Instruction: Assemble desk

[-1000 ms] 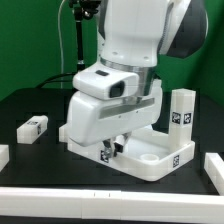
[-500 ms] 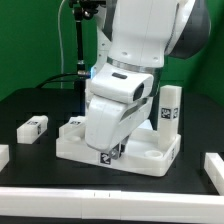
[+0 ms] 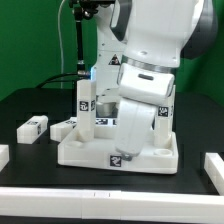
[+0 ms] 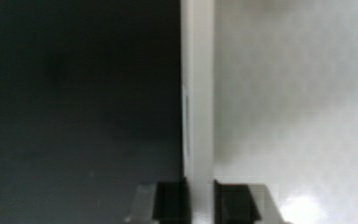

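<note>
The black worktop [image 3: 20, 110] beneath me is carrying the tabletop [image 3: 90, 152] near its middle. A loose leg [image 3: 33, 128] is lying toward the exterior view's left, a second leg [image 3: 62, 128] just beside the tabletop, and a white block [image 3: 212, 168] toward the exterior view's right.

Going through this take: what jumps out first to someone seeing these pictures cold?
The bulky white gripper fills the middle of the exterior view, shut on the near rim of the tabletop. An upright leg stands at the tabletop's far corner toward the exterior view's left; a loose leg lies flat further left.
</note>
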Controlling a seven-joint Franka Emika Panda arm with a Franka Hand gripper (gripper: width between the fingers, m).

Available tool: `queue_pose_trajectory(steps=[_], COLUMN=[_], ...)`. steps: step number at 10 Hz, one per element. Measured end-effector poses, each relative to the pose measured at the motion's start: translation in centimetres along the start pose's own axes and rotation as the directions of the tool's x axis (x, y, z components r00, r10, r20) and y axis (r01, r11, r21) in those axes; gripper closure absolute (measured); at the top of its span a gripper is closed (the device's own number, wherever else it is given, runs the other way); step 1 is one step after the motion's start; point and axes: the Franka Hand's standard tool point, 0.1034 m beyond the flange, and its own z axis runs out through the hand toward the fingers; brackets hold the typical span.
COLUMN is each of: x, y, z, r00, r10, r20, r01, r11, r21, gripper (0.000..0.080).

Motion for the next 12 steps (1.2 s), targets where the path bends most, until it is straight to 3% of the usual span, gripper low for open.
queue_pose_trajectory(steps=[2, 7, 12], x=[0.8, 0.6, 2.3], y=[1.4, 1.7, 5.2], z=[-0.4, -0.2, -0.3], r00=[0.998, 0.998, 0.995], r10=[-0.06, -0.069, -0.093], r20=[0.004, 0.007, 0.023], r01=[0.06, 0.069, 0.094], r11=[0.998, 0.998, 0.996], r21=[0.011, 0.01, -0.01], gripper=[0.0737, 0.0737, 0.0737])
